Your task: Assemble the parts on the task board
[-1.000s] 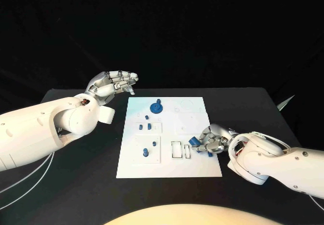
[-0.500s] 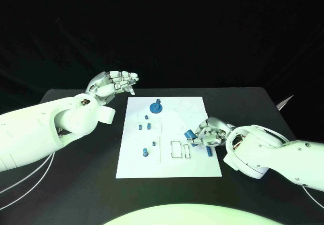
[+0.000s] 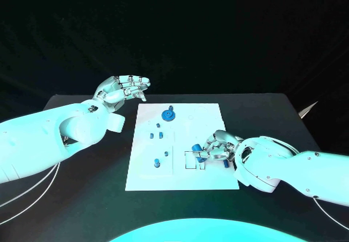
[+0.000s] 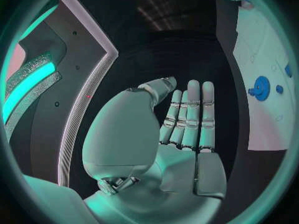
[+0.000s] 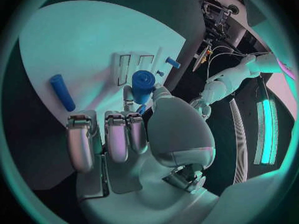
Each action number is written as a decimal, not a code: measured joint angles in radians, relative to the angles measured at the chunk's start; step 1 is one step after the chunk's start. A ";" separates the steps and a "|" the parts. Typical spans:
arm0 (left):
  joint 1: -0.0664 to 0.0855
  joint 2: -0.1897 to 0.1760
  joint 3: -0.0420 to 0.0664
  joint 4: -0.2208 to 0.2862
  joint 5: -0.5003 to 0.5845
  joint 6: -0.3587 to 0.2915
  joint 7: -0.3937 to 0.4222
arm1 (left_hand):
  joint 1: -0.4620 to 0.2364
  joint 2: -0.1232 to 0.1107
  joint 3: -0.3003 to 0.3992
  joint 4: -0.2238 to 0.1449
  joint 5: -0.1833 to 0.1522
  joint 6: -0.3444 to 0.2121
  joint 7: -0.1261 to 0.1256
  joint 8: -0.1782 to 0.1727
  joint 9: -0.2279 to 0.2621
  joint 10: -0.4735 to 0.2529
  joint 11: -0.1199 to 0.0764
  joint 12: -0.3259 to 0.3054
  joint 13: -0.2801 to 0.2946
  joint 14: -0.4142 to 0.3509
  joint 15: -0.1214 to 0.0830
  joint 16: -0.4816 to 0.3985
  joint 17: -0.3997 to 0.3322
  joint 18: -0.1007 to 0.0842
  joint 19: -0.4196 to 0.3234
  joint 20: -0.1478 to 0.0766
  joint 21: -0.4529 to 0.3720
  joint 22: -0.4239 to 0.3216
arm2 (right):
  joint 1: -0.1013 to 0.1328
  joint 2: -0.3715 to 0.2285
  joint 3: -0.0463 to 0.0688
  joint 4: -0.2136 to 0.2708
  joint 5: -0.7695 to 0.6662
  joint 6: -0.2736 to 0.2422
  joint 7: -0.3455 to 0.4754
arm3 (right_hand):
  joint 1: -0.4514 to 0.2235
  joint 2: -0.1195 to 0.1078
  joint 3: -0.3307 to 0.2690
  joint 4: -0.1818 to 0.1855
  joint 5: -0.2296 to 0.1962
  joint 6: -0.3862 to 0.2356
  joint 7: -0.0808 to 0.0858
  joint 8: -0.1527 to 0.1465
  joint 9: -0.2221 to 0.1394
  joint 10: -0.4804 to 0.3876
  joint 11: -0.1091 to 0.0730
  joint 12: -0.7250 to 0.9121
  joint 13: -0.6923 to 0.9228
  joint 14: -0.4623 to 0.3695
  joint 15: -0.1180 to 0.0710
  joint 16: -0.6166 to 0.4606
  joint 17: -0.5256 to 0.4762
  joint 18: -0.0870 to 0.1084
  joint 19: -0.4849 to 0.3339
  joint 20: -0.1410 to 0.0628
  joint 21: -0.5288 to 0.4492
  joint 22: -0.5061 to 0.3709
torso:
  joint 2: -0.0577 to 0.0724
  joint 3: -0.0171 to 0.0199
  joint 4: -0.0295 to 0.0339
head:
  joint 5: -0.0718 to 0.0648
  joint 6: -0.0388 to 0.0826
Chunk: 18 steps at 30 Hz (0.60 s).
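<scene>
Since a second before, the right hand (image 3: 218,147) had slid leftward across the task board (image 3: 182,176), from the board's right edge to the pair of narrow rectangular slots (image 3: 194,160) near its middle, carrying a blue cylindrical part (image 5: 142,86) with it. The left hand (image 3: 122,89) had kept its place above the bench's (image 3: 87,201) far left side, off the board's top-left corner.

Counted in the head view, the board carried one blue round disc with a knob (image 3: 168,115) near its far end, two short blue pegs (image 3: 156,135) side by side below that, and two blue pegs (image 3: 156,162) standing in the lower left panel. In the right wrist view one more loose blue rod (image 5: 62,92) lay flat on the board beside the right hand's fingers (image 5: 116,134), apart from them, and another small blue peg (image 5: 172,62) lay beyond the two slots.

The right hand pinched the cylinder between thumb and a finger, just at the slots; the other fingers were curled down toward the board (whether they touched it could not be told). The left hand was raised, palm facing inward, fingers (image 4: 190,114) straight and close together, thumb slightly apart, holding nothing.
</scene>
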 measured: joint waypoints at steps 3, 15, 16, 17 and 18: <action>0.000 0.000 0.000 0.000 0.000 0.000 0.000 | 0.000 0.000 0.000 0.000 0.000 0.000 0.000 0.000 0.000 0.000 0.000 0.000 0.000 0.000 0.000 0.000 0.000 0.000 0.000 0.000 0.000 0.000 | -0.003 0.009 0.000 -0.004 0.004 0.012 -0.001 | 0.000 0.000 0.000 0.000 0.000 0.001 -0.001 0.000 0.000 0.000 0.000 0.000 0.000 -0.001 -0.001 0.000 0.000 0.000 0.000 0.000 0.000 0.000 | 0.000 0.0000 0.0000 | 0.001 0.000; 0.000 0.000 0.000 0.000 0.000 0.000 0.000 | 0.000 0.000 0.000 0.000 0.000 0.000 0.000 0.000 0.000 0.000 0.000 0.000 0.000 0.000 0.000 0.000 0.000 0.000 0.000 0.000 0.000 0.000 | -0.010 0.031 -0.001 -0.010 0.006 0.035 -0.004 | -0.005 -0.005 0.000 0.000 -0.006 0.006 -0.006 0.001 -0.003 0.000 0.000 0.000 0.001 0.003 -0.004 0.000 0.000 0.000 0.000 0.000 0.000 0.000 | 0.000 0.0002 -0.0007 | 0.007 -0.004; 0.000 0.000 0.000 0.000 0.000 0.000 0.000 | 0.000 0.000 0.000 0.000 0.000 0.000 0.000 0.000 0.000 0.000 0.000 0.000 0.000 0.000 0.000 0.000 0.000 0.000 0.000 0.000 0.000 0.000 | -0.010 0.033 -0.001 -0.011 0.006 0.036 -0.005 | -0.005 -0.005 0.000 0.000 -0.006 0.006 -0.006 0.001 -0.003 0.000 0.000 0.000 0.001 0.003 -0.004 0.000 0.000 0.000 0.000 0.000 0.000 0.000 | 0.000 0.0004 -0.0007 | 0.007 -0.004; 0.000 0.000 0.000 0.000 0.000 0.000 0.000 | 0.000 0.000 0.000 0.000 0.000 0.000 0.000 0.000 0.000 0.000 0.000 0.000 0.000 0.000 0.000 0.000 0.000 0.000 0.000 0.000 0.000 0.000 | -0.010 0.035 -0.001 -0.012 0.005 0.037 -0.005 | -0.005 -0.005 0.000 0.000 -0.006 0.007 -0.007 0.001 -0.003 0.000 0.000 0.000 0.001 0.003 -0.004 0.000 0.000 0.000 0.000 0.000 0.000 0.000 | 0.000 0.0005 -0.0007 | 0.007 -0.004; 0.000 0.000 0.000 0.000 0.000 0.000 0.000 | 0.000 0.000 0.000 0.000 0.000 0.000 0.000 0.000 0.000 0.000 0.000 0.000 0.000 0.000 0.000 0.000 0.000 0.000 0.000 0.000 0.000 0.000 | -0.011 0.037 -0.001 -0.013 0.005 0.038 -0.005 | -0.005 -0.005 0.000 0.000 -0.006 0.008 -0.008 0.001 -0.003 0.000 0.000 0.000 0.001 0.003 -0.004 0.000 0.000 0.000 0.000 0.000 0.000 0.000 | 0.000 0.0006 -0.0007 | 0.007 -0.003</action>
